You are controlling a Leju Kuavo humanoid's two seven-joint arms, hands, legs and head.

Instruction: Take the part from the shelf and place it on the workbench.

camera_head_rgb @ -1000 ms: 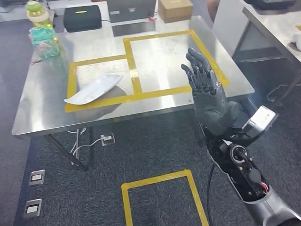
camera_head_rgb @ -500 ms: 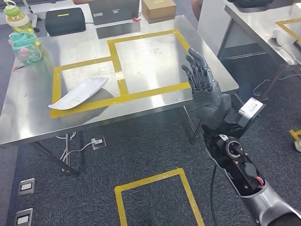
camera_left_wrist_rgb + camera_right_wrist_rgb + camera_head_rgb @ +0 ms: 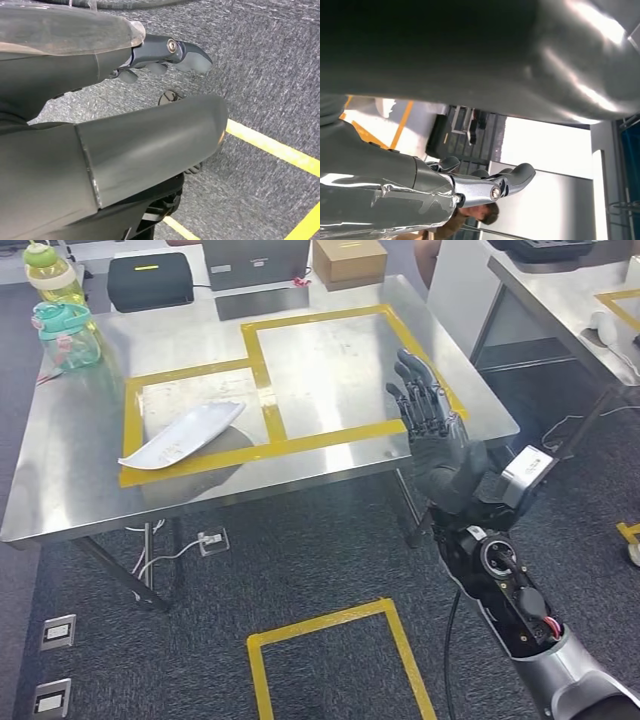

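The part, a flat white elongated piece, lies on the steel workbench, across the front edge of the left yellow-taped rectangle. My right hand is raised before the bench's front right corner, holding nothing, with its fingers spread and pointing up. The right wrist view shows the same hand with straight fingers and nothing in it. My left hand hangs over the grey carpet, thumb and fingers extended, holding nothing.
Two drink bottles stand at the bench's far left corner. A black case, a grey box and a cardboard box line its back edge. Another steel table stands at the right. A yellow taped square marks the floor.
The camera has swung, so the whole scene slid left and then a little back right. My right hand stays raised and spread. The white part lies where it was.
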